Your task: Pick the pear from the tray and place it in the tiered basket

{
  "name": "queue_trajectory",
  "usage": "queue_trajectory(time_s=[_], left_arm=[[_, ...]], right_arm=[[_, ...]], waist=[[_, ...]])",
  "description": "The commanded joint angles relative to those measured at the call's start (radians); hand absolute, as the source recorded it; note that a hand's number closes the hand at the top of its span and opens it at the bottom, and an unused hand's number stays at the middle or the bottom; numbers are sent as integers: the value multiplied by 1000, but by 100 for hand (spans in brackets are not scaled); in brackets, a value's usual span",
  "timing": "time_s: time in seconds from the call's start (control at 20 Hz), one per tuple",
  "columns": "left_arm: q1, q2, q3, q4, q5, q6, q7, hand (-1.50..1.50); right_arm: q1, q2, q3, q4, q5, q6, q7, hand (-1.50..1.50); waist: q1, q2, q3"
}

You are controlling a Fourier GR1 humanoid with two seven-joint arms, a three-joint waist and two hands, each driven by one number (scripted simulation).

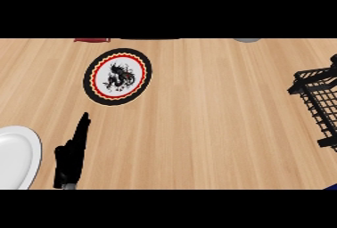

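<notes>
A round tray point(117, 76) with a black rim, a red and yellow ring and a black dragon figure on white lies on the wooden counter at the upper left. No pear shows on it or anywhere else in the head view. The black wire tiered basket point(318, 100) stands at the right edge, partly cut off. My left hand point(71, 153) rests open at the lower left, fingers straight and pointing up toward the tray, the tips just below it. My right hand does not show.
A white plate point(16, 156) lies at the lower left edge, just left of my left hand. A red object point(92, 40) and a grey object point(247, 39) peek in at the counter's far edge.
</notes>
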Motion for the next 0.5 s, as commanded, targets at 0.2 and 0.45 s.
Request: queue_trajectory(time_s=[0.2,0.45], left_arm=[[-7,-32,-13,52,-12,6,26,0],[-10,-28,6,78,-4,-18,-7,0]], right_arm=[[-243,-127,-134,226,-55,176,109,150],[-291,-124,-148,394,-57,121,-3,150]], waist=[[4,8,-4],[7,10,-2]])
